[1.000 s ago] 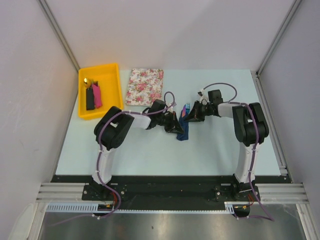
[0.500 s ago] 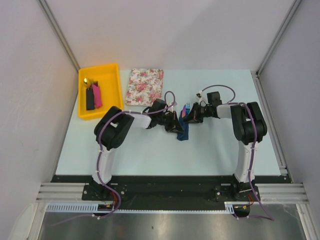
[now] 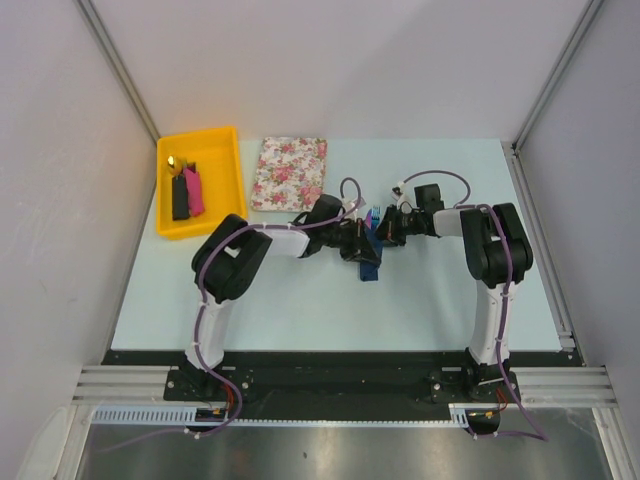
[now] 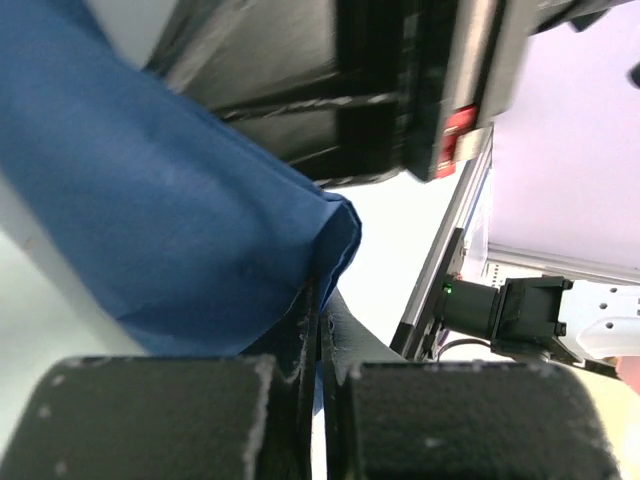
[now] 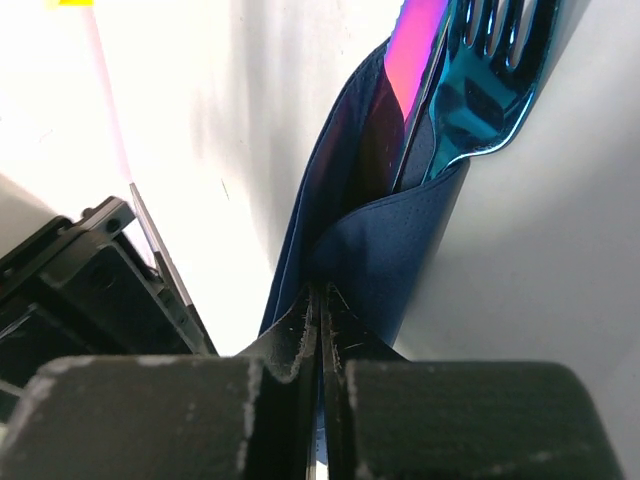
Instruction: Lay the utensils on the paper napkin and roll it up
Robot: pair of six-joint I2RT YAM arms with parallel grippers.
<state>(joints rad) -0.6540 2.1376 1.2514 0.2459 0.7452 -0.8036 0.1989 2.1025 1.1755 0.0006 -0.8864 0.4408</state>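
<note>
Pinching the paper napkin [image 3: 369,264] from both sides at mid-table, the left gripper [image 4: 318,325] and right gripper [image 5: 320,305] are each closed flat on a fold of the thin blue sheet. The utensils [image 5: 478,90] lie wrapped inside, heads poking out at 12 o'clock. The sheet looks soft, light and easy to tear. The stiff, glossy utensils could slide out, so holds belong on the edges beside them. Farther off, a floral mat [image 3: 289,172] lies at 11 o'clock and a yellow tray [image 3: 218,180] at 10.

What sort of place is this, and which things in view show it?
Probably a robotics lab test cell: a pale table boxed in by white panels, a left arm and right arm bolted at its near edge, a yellow bin and floral mat as props.
</note>
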